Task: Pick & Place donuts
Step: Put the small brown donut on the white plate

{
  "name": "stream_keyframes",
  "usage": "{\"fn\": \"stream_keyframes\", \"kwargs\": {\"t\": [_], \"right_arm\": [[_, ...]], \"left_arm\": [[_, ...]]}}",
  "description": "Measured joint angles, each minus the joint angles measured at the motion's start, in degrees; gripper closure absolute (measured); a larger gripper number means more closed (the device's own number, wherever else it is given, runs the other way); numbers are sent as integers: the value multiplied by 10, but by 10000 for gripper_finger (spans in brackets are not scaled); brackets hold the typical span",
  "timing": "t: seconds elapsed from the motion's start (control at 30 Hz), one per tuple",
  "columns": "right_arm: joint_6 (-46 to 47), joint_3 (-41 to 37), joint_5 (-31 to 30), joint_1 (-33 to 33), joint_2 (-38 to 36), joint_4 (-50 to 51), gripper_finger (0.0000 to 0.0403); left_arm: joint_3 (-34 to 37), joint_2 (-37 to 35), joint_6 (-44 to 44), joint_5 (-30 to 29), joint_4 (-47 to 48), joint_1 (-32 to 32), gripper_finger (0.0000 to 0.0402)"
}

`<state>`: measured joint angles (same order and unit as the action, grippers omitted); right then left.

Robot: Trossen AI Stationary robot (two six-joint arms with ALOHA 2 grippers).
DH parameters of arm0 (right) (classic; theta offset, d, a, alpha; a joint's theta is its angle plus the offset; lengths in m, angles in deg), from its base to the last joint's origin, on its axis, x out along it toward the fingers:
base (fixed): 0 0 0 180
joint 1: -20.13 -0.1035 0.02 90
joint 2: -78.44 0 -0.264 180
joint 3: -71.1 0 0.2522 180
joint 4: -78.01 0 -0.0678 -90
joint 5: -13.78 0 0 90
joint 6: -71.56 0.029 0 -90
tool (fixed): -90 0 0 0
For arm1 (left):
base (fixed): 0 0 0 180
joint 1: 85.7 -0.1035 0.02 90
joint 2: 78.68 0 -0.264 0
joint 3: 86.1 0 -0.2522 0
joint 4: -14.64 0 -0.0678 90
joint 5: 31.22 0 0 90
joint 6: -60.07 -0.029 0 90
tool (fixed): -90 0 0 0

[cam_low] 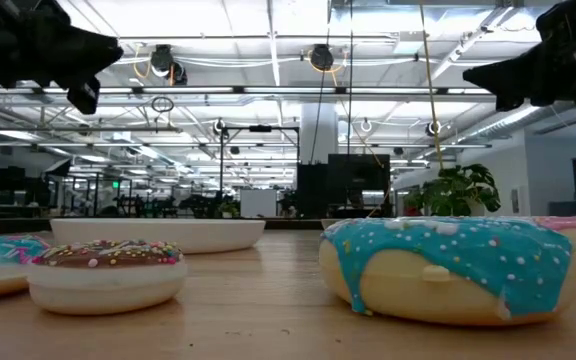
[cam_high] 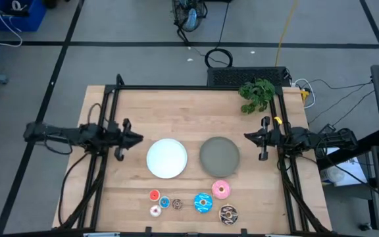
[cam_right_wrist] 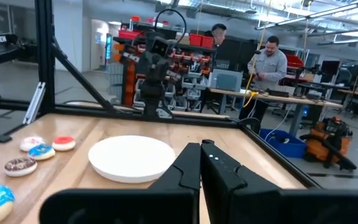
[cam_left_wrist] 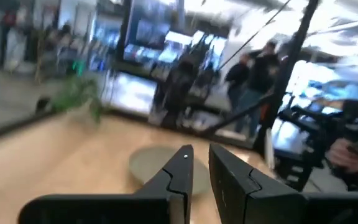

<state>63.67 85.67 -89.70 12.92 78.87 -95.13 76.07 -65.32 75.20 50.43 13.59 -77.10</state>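
Seven toy donuts lie flat near the table's near edge: tiny red (cam_high: pixel 154 195), tiny blue (cam_high: pixel 164 202), tiny brown (cam_high: pixel 177 204), tiny white-pink (cam_high: pixel 155 210), larger blue (cam_high: pixel 203 203), pink (cam_high: pixel 221 189) and brown sprinkled (cam_high: pixel 228 213). The low view shows the large blue donut (cam_low: pixel 448 265) close up. My left gripper (cam_high: pixel 135 138) hovers left of the white plate, its fingers (cam_left_wrist: pixel 188 163) a narrow gap apart. My right gripper (cam_high: pixel 247 137) hovers right of the grey plate, shut (cam_right_wrist: pixel 202 163). Both are well above the table and touch nothing.
A white plate (cam_high: pixel 167 158) and a grey plate (cam_high: pixel 219 156) sit side by side mid-table, between the grippers. A green plant (cam_high: pixel 256 94) stands at the far right corner. Black frame rails (cam_high: pixel 176 87) border the table. People stand in the room beyond.
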Motion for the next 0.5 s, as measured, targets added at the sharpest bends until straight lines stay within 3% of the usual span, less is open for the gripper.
{"fn": "stream_keyframes", "kwargs": {"t": [0.1,0.23,0.37,0.5], "right_arm": [[11,0,0,0,0,-12,403],[12,0,0,0,0,-14,403],[12,0,2,0,0,-13,403],[12,0,2,0,0,-6,403]], "left_arm": [[-52,106,26,-93,2,65,346],[-191,271,-7,-165,37,167,346],[-378,439,-7,-248,202,239,346],[-553,592,34,-248,358,265,346]]}}
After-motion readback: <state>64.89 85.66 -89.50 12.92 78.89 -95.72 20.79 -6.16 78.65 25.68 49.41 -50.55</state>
